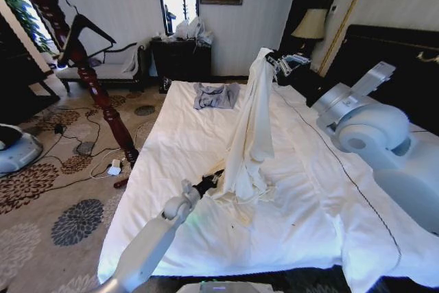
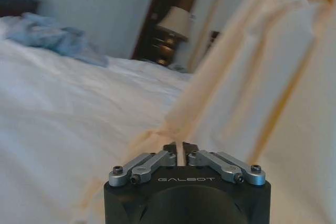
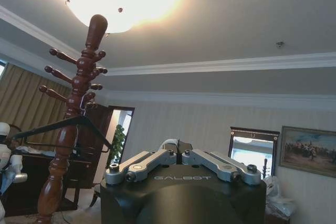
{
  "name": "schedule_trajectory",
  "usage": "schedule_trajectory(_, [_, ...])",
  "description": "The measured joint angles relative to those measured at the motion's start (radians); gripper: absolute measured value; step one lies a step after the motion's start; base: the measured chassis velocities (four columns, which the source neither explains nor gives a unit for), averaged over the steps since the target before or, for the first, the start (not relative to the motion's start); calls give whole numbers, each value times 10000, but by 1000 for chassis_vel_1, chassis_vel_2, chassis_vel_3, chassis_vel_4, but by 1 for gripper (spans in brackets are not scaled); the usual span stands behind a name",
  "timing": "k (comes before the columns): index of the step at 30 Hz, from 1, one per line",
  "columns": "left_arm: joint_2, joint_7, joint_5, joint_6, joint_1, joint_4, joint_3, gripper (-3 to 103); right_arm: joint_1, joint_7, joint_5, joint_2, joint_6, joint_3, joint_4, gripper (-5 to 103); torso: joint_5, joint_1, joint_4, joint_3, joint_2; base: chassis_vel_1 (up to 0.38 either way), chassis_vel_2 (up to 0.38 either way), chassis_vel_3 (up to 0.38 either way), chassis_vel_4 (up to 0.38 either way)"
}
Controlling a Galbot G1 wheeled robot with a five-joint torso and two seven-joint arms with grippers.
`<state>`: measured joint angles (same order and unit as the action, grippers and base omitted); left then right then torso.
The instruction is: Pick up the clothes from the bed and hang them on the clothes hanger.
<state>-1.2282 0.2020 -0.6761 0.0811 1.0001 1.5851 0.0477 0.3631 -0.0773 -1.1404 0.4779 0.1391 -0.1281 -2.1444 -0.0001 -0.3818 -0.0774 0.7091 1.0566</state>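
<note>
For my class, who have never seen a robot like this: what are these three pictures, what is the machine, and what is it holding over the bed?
This is a wheeled robot with two arms, each ending in a gripper. The wide picture comes from a camera on its head, looking down at the bed. The other two come from cameras on its wrists, so each shows its own black gripper up close.

The right gripper is raised high near the headboard, jaws shut on the top of the cream shirt, which hangs down in a long drape to the sheet. The left gripper is low over the bed, jaws slightly open at the shirt's lower edge.

A smaller blue-grey garment lies further up the bed. Beside the bed stands a reddish wooden post carrying the black clothes hanger, which has nothing on it yet.
</note>
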Motion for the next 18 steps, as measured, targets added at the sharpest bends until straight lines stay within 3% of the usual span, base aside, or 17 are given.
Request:
schedule_trajectory(4, [-216,-192,-789,277,481,558,531,27,114,6,82,64,-20,-11,50,0,0,0,-6,-1,0,0,0,0,0])
schedule_trajectory(7, [-235,-247,-979,388,593,745,592,32,127,8,121,94,-24,3,52,0,0,0,-4,-1,0,0,0,0,0])
schedule_trajectory(8, [-230,-266,-1052,465,649,830,599,43,127,9,130,132,-27,35,49,0,0,1,-3,-1,0,0,0,0,0])
schedule_trajectory(10, [-216,-268,-1038,477,628,805,577,43,116,9,137,150,-27,64,46,0,1,0,-3,-1,0,0,0,0,0])
schedule_trajectory(14, [-138,-165,-683,465,104,183,273,65,79,9,146,131,-29,103,7,0,0,0,-3,0,0,0,0,0,0])
schedule_trajectory(16, [-93,-115,-590,440,-12,57,191,65,78,9,145,113,-29,103,-2,0,-1,0,-5,0,0,0,0,0,0])
schedule_trajectory(18, [189,150,-159,285,-346,-253,-121,81,52,9,141,103,-32,103,-3,0,0,0,-6,0,0,0,0,0,0])
